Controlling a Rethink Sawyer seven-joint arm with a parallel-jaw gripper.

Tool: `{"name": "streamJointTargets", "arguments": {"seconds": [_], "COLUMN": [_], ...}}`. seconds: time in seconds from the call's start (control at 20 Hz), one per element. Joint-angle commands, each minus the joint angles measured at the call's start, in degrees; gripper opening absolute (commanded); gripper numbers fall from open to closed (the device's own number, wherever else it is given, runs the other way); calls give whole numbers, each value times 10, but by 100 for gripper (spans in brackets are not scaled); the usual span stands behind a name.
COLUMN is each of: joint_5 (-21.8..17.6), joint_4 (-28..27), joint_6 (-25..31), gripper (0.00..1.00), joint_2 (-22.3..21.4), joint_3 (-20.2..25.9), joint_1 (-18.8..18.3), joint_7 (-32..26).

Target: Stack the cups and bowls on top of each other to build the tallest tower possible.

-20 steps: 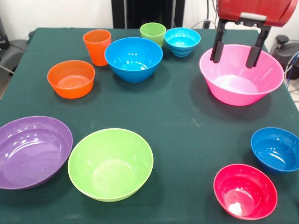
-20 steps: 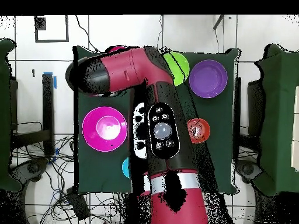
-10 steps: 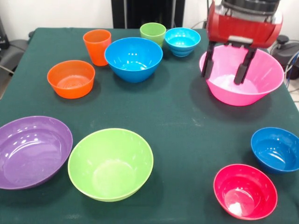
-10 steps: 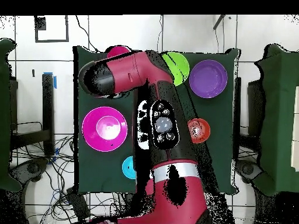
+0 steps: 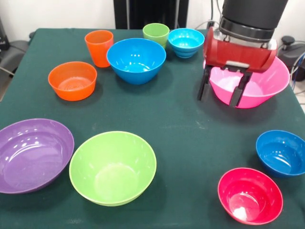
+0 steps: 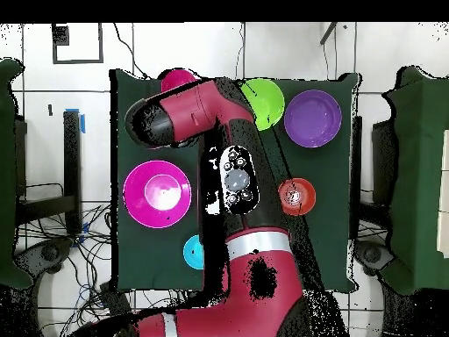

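Note:
My gripper (image 5: 219, 93) is open and holds nothing. Its black fingers (image 5: 204, 88) hang high above the cloth, well nearer than the huge pink bowl (image 5: 269, 81), one finger left of the bowl and one in front of its wall. At the far side stand the orange cup (image 5: 99, 47), the green cup (image 5: 156, 33), a small light blue bowl (image 5: 186, 42) and the large blue bowl (image 5: 136, 59). The orange bowl (image 5: 72, 80), purple bowl (image 5: 31, 155), lime green bowl (image 5: 113, 167), red bowl (image 5: 250, 194) and a small dark blue bowl (image 5: 282, 153) stand apart. Nothing is stacked.
In the overhead view the red arm (image 6: 232, 175) covers the table's middle; the pink bowl (image 6: 157, 193), purple bowl (image 6: 312, 118) and lime green bowl (image 6: 267, 101) show beside it. The green cloth (image 5: 186, 138) is bare between the pink and lime bowls.
The gripper has come down and moved slightly to the left in the front view. It stays open. No bowl moved.

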Motion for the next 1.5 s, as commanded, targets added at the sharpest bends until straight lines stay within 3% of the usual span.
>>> {"name": "streamJointTargets", "arguments": {"seconds": [0.05,0.15,0.25,0.4,0.6,0.75,0.9,1.1,1.25,1.5], "joint_5": [-50,-35,22,65,130,162,157,130,100,73], "joint_4": [-29,-20,4,33,116,182,222,235,242,296], "joint_6": [19,20,64,111,185,196,167,135,85,-53], "gripper": [100,100,100,100,100,100,100,100,100,100], "joint_2": [19,19,23,-6,-107,-173,-210,-218,-221,-215], "joint_3": [40,46,65,78,73,58,40,34,34,30], "joint_1": [-2,-11,-34,-47,-50,-44,-30,-15,-8,-3], "joint_7": [-176,-166,-150,-149,-113,-81,-63,-56,-55,-16]}}
